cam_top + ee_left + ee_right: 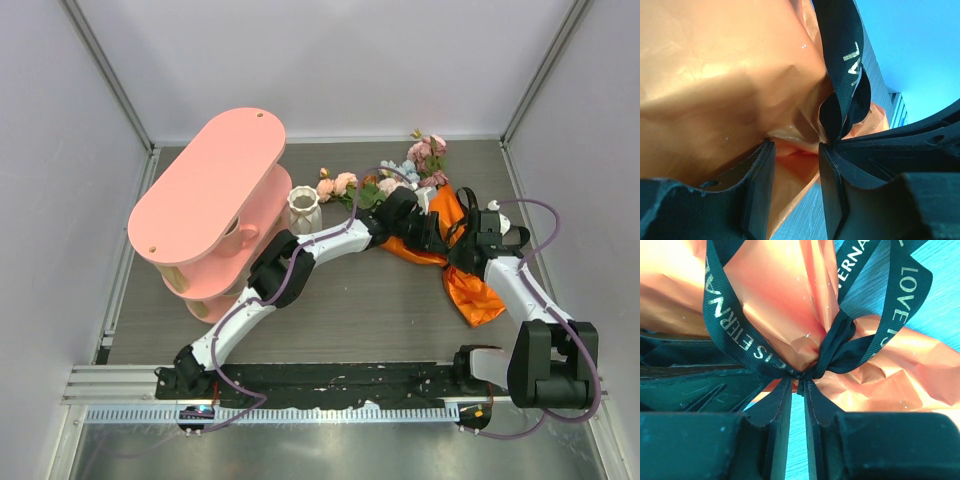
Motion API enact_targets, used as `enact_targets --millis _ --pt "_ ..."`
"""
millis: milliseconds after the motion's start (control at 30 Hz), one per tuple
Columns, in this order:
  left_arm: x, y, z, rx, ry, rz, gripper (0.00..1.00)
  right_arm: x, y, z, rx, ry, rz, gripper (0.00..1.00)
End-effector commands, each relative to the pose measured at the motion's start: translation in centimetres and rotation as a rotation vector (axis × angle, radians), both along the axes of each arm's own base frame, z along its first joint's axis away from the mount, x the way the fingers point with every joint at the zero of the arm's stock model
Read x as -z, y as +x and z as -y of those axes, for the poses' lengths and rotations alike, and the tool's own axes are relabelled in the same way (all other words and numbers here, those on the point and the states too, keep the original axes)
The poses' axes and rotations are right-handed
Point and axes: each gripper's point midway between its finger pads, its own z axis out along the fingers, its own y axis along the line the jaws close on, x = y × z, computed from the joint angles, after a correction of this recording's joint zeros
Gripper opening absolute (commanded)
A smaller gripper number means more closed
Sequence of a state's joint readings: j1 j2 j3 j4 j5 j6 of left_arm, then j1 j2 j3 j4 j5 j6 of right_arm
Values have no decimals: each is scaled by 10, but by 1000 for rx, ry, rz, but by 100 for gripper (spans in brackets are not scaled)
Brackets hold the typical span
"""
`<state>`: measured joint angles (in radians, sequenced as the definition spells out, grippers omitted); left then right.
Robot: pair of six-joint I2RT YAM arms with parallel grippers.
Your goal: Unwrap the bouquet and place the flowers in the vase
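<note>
Bouquet (478,296) lay on its side right of centre on the tabletop (350,310). Flowers (400,178) pointed toward the top of the frame, paper tail toward lower right. Vase (304,211) stood upright to the left, apart from the bouquet, just beside the pink shelf (205,190). Ribbon (747,351) was tied and paper (715,75) was on, so unwrap not yet done.

Left fingers (757,170) were apart, with a paper fold filling the gap and touching both. Couldn't tell if it was squeezed. Ribbon touched the right-hand fingertip in that view. Right fingers (775,410) were nearly together with a thin slit between. Their tips sat right under the knot (837,340), where a ribbon strand ran in. Couldn't tell if the strand was caught.

Step in hand, by my read: undoing the bow. To do it well:
- Pinch a loose ribbon tail only, not the knot, a loop or the paper.
- Pull along the tail, away from the knot and low over the tabletop.
- Left side should pin the paper neck so the bundle doesn't slide.
- If paper gets caught with the ribbon, expect a tear or drag.
</note>
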<state>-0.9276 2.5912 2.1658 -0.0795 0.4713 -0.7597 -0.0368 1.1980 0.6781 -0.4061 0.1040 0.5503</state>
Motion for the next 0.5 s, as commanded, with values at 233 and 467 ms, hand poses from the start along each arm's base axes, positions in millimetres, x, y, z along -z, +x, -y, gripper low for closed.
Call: enact_targets --millis 233,467 --pt "-7 2 7 -2 -20 6 43 3 6 8 35 -47 14 22" --pt "-5 3 6 -9 -13 1 44 -1 2 14 66 -85 7 28"
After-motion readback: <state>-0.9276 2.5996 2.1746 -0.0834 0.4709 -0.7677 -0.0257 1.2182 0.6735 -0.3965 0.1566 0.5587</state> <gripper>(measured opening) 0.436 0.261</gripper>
